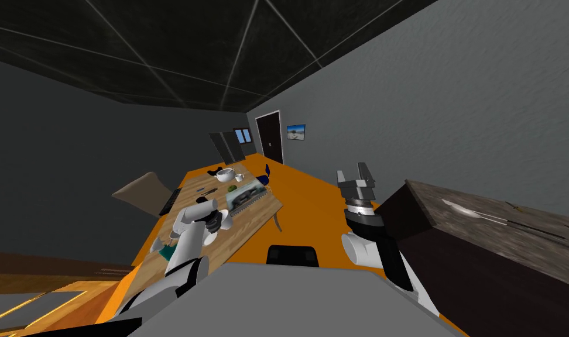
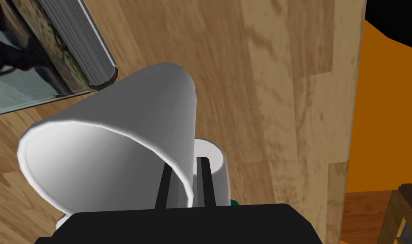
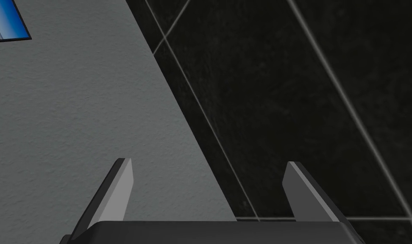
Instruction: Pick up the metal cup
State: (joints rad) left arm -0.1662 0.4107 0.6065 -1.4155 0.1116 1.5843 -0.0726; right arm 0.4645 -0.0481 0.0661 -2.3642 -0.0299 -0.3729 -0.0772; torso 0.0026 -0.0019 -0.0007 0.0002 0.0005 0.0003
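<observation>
Cup [image 2: 116,140], drawn plain white-grey rather than shiny, is sitting tilted in the left tool [image 2: 185,165], its open mouth turning back toward the wrist. The tool's fingers [image 2: 204,178] are standing close together and pinching the cup's wall at the rim, one inside the mouth and one outside. The cup is hanging over the near part of the wooden counter [image 2: 264,84], which is lying to the left of the orange floor [image 2: 391,106]. A second white round vessel [image 2: 211,154] is showing just past the cup's wall, partly hidden by it, and a small teal thing [image 2: 232,203] is peeking out beside the tool's dark body. A thick book with a grey ridged edge [image 2: 80,46] is lying on the counter just beyond the cup. A wooden chair [image 2: 406,207] is standing off the counter's edge. The right tool [image 3: 207,162] is pointing upward on the right, beside a dark cabinet [image 1: 482,251], its fingers spreading wide and gripping nothing.
</observation>
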